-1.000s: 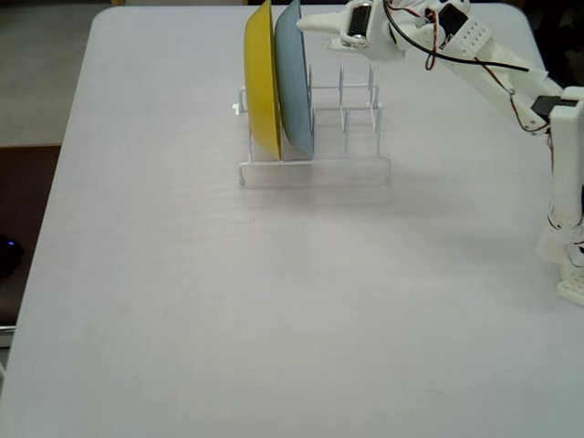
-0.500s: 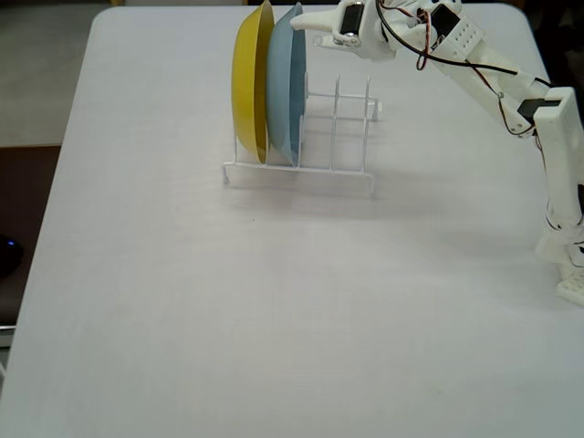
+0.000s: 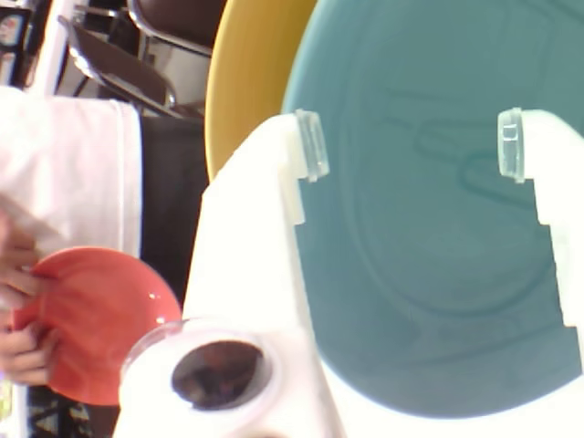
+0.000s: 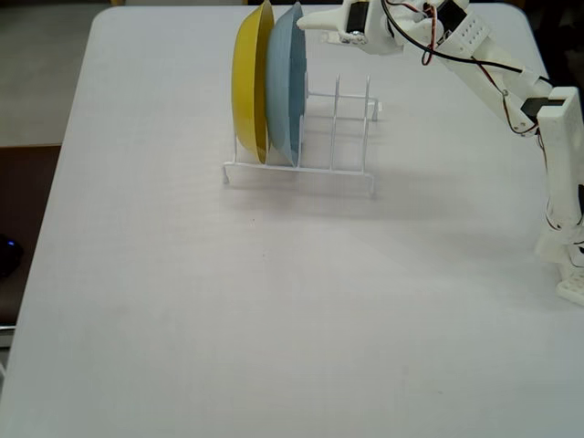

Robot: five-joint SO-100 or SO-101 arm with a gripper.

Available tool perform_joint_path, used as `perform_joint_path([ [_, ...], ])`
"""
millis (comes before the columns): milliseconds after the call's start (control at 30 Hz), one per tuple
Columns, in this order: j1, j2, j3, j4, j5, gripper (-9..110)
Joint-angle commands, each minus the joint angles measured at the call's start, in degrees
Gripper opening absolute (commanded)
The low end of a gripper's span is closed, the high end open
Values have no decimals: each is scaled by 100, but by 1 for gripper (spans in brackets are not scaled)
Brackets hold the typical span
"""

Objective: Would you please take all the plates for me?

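In the fixed view a yellow plate and a light blue plate stand upright side by side at the left end of a white wire rack. My gripper hangs at the blue plate's top edge, on its right side. The wrist view has my gripper open, its two clear-tipped fingers spread in front of the blue plate, with the yellow plate behind it. An orange plate shows at lower left of that view, held by a person's hand.
The rack's right-hand slots hold nothing. My white arm reaches in from its base at the table's right edge. Beyond the far table edge the wrist view shows a white cloth and chair legs.
The rack with both plates has slid to the left on the table and the plates now stand more upright. My gripper has stayed near the blue plate's top edge, shifting only slightly.
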Motion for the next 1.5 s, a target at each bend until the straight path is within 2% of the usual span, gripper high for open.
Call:
perform_joint_path([
  [0,53,861,-264,158,-70,23],
  [433,-44,835,-264,-316,-255,26],
  [767,-114,264,-264,-1274,-88,27],
  [1133,-158,176,-334,-958,97,27],
  [1467,-325,-193,-334,-1397,325,29],
])
